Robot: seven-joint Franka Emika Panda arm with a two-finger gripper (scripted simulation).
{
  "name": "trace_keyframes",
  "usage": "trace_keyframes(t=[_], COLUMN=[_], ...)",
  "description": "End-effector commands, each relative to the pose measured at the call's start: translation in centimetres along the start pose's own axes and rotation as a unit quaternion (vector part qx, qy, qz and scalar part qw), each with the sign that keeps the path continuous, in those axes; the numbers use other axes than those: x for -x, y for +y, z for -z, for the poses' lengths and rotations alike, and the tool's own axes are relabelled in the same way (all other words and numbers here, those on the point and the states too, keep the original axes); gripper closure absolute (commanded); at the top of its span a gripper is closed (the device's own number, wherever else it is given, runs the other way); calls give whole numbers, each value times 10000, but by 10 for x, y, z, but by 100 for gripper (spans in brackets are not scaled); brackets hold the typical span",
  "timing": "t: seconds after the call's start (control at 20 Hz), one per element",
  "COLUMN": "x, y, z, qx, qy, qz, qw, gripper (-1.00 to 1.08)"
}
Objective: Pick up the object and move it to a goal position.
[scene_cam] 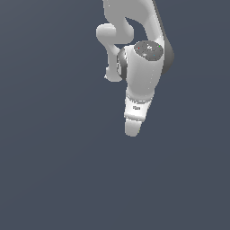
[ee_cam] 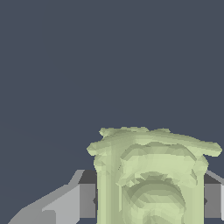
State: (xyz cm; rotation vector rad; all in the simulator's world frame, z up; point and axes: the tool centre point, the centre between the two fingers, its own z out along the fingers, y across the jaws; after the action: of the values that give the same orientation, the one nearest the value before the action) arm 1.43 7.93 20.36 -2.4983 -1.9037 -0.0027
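Both renders are evenly and rather dimly lit, against a flat slate-blue ground without texture or glare. In the exterior view the white arm (scene_cam: 143, 76) is shaded softly, brightest at centre frame and greying toward its upper right edge; it casts no visible shadow on the ground. In the wrist view the pale yellow-green object (ee_cam: 151, 179), at lower centre, shows faceted, banded shading under its overhanging ridges. A faint diagonal tone change crosses the lower left. Edges are sharp but slightly jagged; no blur or edge distortion appears.
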Motion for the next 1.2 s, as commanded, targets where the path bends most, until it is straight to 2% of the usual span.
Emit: trace_keyframes(t=[0.0, 0.6, 1.15], x=[-6, -33, -47], y=[3, 21, 33], z=[27, 142, 202], qx=[-4, -6, -4], qy=[1, 0, -6], qz=[1, -5, -14], qw=[10000, 10000, 10000], gripper=[108, 108, 108])
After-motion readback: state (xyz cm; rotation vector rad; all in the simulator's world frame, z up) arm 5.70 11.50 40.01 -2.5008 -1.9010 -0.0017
